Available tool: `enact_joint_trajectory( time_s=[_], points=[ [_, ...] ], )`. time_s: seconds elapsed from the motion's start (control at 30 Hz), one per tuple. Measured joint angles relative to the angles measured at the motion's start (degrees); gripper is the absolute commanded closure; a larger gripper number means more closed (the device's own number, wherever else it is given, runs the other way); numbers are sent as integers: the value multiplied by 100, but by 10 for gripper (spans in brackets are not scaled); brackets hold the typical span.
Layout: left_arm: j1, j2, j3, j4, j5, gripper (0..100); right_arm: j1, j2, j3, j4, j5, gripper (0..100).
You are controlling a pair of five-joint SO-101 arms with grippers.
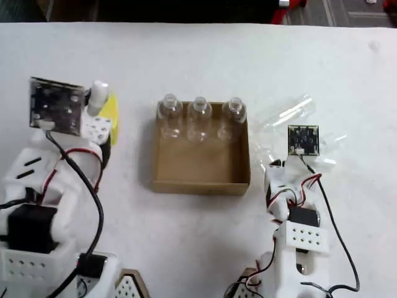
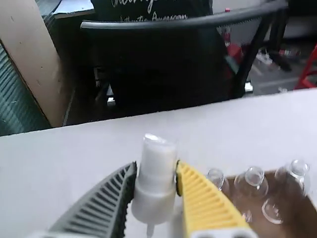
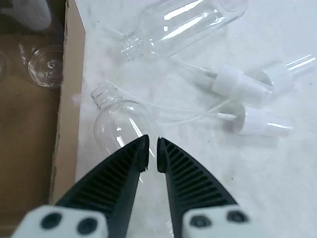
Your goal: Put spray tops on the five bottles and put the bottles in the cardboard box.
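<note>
Bench: the white bench (image 1: 186, 62) carries everything, with the box at its middle and an arm on each side.
Cardboard box: the cardboard box (image 1: 201, 186) is plain brown, open-topped and light. It would likely slide if nudged, so bottles are better lowered in than pushed.
Boxed bottles: three bottles (image 1: 199, 118) stand upright in a row against the box's far wall, necks open and no tops on them.
Loose bottles: the near bottle (image 3: 121, 126) lies on its side just beside the box wall, and the far bottle (image 3: 183, 20) lies beyond it. Both are clear thin plastic (probably empty, so very light). They look smooth, apt to roll and easy to dent. The mid-body is the safest hold, with the threaded neck left free.
Right pincer: the right pincer (image 3: 152, 148) hangs over the near bottle, all but closed with a thin slit between the tips, and has hold of nothing.
Left pincer: the left pincer (image 2: 156, 171) sits left of the box, clamped on a spray top (image 2: 154, 183) around its collar, nozzle up.
Loose tops: three spare tops (image 3: 237, 84) lie near the bottles. They are rigid white plastic with thin, bendy dip tubes, so take them by the collar.
Writing: I can make out no label or brand on the bottles, tops or box.
</note>
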Motion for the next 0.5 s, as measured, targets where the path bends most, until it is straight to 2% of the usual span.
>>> enact_joint_trajectory(
  time_s=[0.13, 0.27, 0.5],
  points=[
    [105, -35, 202, -747, 897, 958, 0, 0, 0, 0, 0, 977],
    [598, -35, 202, -1345, 1679, 959, -88, 0, 62, 0, 0, 977],
    [1556, 281, 255, -3007, 1925, 959, -273, 0, 158, -35, 0, 977]
  ],
)
